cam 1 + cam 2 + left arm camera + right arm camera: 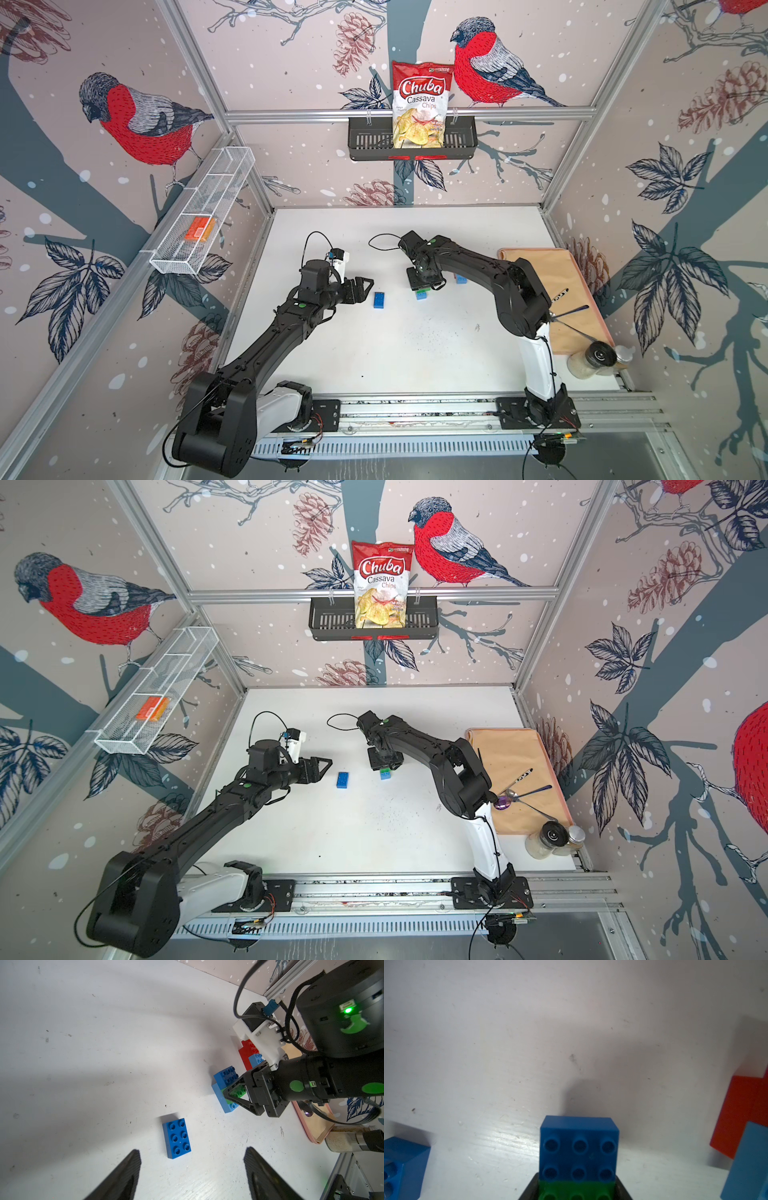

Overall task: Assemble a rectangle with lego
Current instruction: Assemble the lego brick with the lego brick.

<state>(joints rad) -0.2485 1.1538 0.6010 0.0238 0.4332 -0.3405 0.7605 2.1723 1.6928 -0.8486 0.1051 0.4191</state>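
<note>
The right hand (576, 1192) pinches a green brick (577, 1188) by its two sides, low over the white counter (415, 353). A dark blue brick (579, 1147) sits edge to edge against the green one. In the left wrist view, both appear to rest on a longer light blue brick (222, 1101). Just beyond this cluster lie two red bricks (247, 1051), with a light blue piece (256, 1059) against them. A loose blue brick (177, 1137) lies flat, studs up, apart from the cluster and in front of the left hand (192, 1153), whose fingers are spread wide and hold nothing.

Nothing braces the cluster, so a push that is slightly off square could slide it across the smooth counter instead of seating the studs. If the hand lifts while pinching, the green brick may pull away from its neighbours. And a sideways drift could knock the red bricks out of line, leaving the rectangle crooked.
</note>
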